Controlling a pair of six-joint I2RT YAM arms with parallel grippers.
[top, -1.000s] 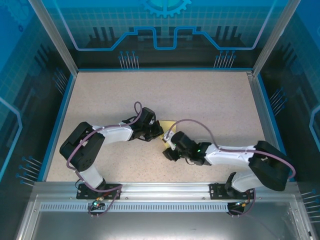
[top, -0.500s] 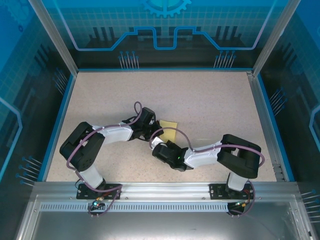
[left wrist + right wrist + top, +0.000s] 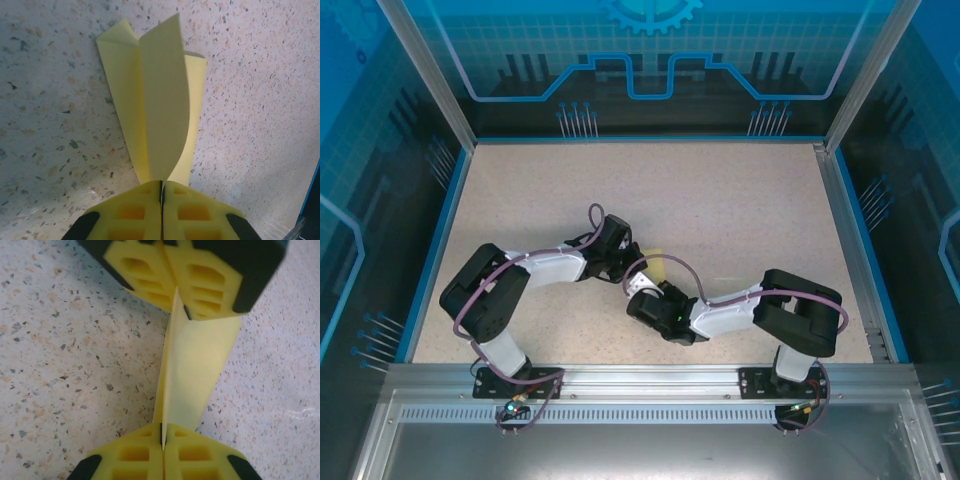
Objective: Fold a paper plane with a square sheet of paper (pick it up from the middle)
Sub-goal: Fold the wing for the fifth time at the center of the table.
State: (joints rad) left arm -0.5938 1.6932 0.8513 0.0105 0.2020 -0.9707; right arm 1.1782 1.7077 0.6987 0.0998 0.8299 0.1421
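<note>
The square sheet of paper is folded into a slim yellow paper plane (image 3: 160,100) with an upright centre ridge and two flaps lying on the speckled table. My left gripper (image 3: 161,184) is shut on one end of the ridge. In the right wrist view my right gripper (image 3: 161,432) is shut on the other end of the plane (image 3: 197,365), facing the left gripper (image 3: 179,301). From above, both grippers (image 3: 623,265) (image 3: 642,290) meet at mid-table, with a little of the plane (image 3: 658,263) showing between the arms.
The speckled tabletop (image 3: 720,190) stretches open behind and to both sides of the arms. A blue rim (image 3: 440,250) and glass walls enclose it. A metal rail (image 3: 640,380) with the arm bases runs along the near edge.
My right gripper turned at the paper and shut on its ridge, the right elbow folding in. The left gripper stayed shut on the paper in the same place.
</note>
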